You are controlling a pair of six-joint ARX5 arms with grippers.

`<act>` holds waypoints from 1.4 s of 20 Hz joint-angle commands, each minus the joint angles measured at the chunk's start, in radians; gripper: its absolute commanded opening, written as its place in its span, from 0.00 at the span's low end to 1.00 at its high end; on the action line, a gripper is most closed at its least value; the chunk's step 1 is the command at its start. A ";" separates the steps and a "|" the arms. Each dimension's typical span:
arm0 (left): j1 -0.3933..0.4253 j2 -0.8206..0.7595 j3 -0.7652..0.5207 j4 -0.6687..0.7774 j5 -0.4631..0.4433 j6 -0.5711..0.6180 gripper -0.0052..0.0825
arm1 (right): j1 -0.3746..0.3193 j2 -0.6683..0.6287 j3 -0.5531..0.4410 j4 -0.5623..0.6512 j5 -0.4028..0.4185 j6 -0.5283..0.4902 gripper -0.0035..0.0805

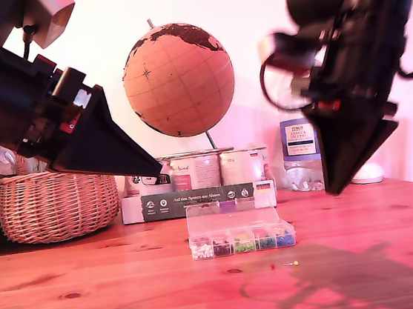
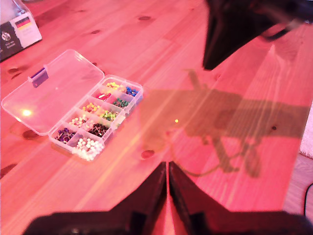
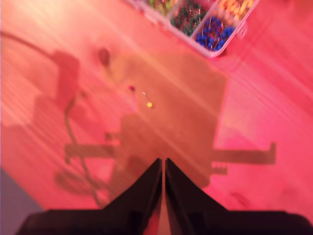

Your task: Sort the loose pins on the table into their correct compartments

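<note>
**Two loose pins on a wooden table in front of an open pin box**

A yellow-headed pin [image 1: 294,263] and a red-headed pin [image 1: 272,266] lie close together on the table [image 1: 96,301], just in front of the pin box [image 1: 241,240]. The box is clear plastic, its lid [image 2: 51,90] folded flat open, its compartments [image 2: 100,117] filled with white, dark, green, yellow, red and blue pins. Behind the box stands a dark cardboard tray [image 1: 197,200] of tins [image 1: 193,171], a globe [image 1: 178,79] above them, a wicker basket [image 1: 58,203] farther off beside the tray, and a pale wall [image 1: 241,1]. My first gripper [image 2: 167,169] and my second gripper [image 3: 163,164] hang above the table, each with jaws closed and empty. Their shadows fall across the reddish planks around the pins.
</note>
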 commanded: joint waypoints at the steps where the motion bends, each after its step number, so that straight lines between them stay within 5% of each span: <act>1: -0.003 0.047 -0.002 0.024 0.002 -0.005 0.03 | 0.021 0.025 0.040 -0.002 0.008 -0.032 0.03; 7: -0.003 0.219 -0.002 0.135 0.004 -0.007 0.03 | 0.062 0.050 0.051 0.026 0.051 -0.420 0.03; 10: -0.010 0.266 -0.002 0.180 0.008 -0.022 0.03 | 0.068 0.051 0.051 0.040 0.049 -0.508 0.03; 15: -0.012 0.266 -0.002 0.199 0.039 -0.029 0.03 | 0.069 0.051 0.051 0.034 -0.010 -0.510 0.05; 28: -0.092 0.287 -0.002 0.206 0.056 -0.021 0.03 | 0.105 0.147 0.051 0.045 -0.001 -0.512 0.18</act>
